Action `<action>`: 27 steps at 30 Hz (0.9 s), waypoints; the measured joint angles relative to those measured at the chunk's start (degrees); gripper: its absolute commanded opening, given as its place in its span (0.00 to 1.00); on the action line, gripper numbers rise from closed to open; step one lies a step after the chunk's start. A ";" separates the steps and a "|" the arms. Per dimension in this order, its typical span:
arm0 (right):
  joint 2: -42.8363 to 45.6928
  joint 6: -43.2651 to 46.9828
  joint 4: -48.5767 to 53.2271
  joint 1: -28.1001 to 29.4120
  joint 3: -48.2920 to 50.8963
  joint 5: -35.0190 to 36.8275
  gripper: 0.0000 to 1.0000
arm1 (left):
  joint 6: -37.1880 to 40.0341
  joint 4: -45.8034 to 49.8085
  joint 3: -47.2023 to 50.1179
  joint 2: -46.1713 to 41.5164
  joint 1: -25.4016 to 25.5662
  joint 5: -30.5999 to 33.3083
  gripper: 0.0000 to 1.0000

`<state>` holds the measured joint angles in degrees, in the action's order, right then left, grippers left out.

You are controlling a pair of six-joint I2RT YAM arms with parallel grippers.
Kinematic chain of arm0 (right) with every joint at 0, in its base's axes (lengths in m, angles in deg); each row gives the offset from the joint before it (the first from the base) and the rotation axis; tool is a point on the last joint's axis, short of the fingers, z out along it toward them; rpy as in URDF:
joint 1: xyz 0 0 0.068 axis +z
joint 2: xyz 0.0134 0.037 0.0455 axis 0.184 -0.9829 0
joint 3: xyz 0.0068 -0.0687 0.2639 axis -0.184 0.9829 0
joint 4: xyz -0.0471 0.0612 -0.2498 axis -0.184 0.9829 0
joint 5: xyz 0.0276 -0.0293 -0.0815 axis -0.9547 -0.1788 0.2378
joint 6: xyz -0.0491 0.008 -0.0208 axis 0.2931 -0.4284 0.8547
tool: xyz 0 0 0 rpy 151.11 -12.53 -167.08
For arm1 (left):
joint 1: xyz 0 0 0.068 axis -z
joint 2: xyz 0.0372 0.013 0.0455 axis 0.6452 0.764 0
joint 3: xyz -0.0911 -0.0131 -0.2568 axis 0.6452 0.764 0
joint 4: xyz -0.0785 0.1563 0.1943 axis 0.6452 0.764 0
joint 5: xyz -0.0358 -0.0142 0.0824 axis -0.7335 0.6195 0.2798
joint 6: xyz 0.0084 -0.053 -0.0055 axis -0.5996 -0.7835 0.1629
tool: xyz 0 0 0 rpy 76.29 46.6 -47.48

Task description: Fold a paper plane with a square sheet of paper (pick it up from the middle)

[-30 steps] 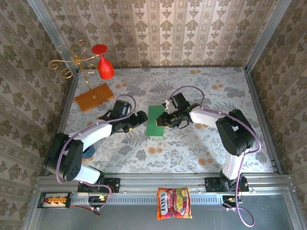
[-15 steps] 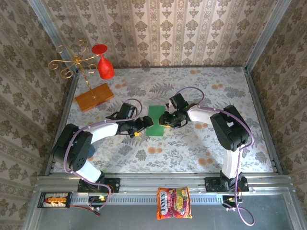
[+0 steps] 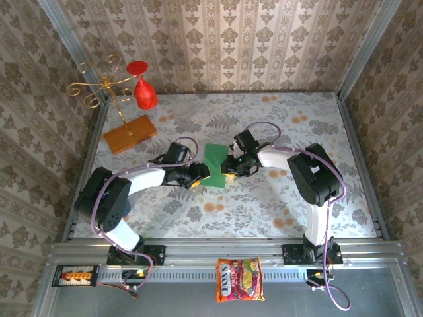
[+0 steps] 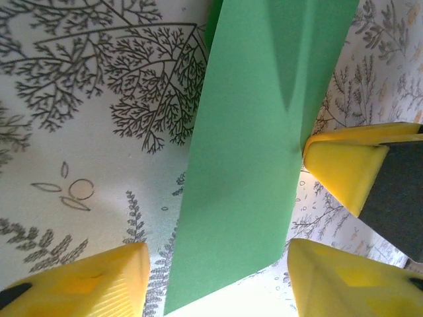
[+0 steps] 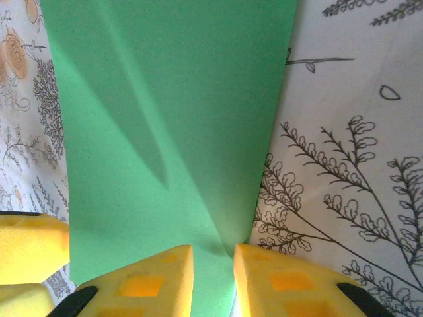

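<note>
Paper, one green sheet (image 3: 215, 163), pinched by right claw (image 5: 213, 256); left claw (image 4: 215, 259) spread astride it.

The floral table (image 3: 277, 198) carries a green paper (image 3: 215, 165) mid-table and an orange-brown board (image 3: 130, 134) far left.
</note>
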<state>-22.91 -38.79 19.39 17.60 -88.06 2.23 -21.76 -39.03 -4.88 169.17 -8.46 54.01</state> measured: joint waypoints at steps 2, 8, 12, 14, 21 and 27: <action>-0.02 0.00 0.00 0.00 0.00 0.00 0.25 | 0.00 -0.39 -0.42 1.07 -0.24 -1.07 0.50; -0.07 0.00 -0.04 -0.13 0.00 -0.35 0.25 | 0.33 -2.21 -2.27 4.04 -1.90 -4.17 0.41; -0.11 0.00 -0.04 -0.22 0.00 -0.48 0.25 | 0.76 -3.72 -3.30 5.73 -3.43 -6.05 0.37; -0.11 -0.02 -0.04 -0.22 0.00 -0.59 0.24 | 0.98 -4.07 -3.98 6.51 -4.11 -7.04 0.35; -0.11 0.00 -0.04 -0.33 0.00 -0.66 0.24 | 2.27 -5.51 -7.15 10.01 -5.20 -9.49 0.25; -0.11 -0.02 -0.13 -0.44 0.00 -1.09 0.25 | 2.97 -6.08 -8.04 11.85 -7.06 -10.78 0.17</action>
<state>-23.02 -38.82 19.26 17.16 -88.06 1.14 -18.79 -45.11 -12.93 181.02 -15.52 43.24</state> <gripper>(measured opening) 0.244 0.186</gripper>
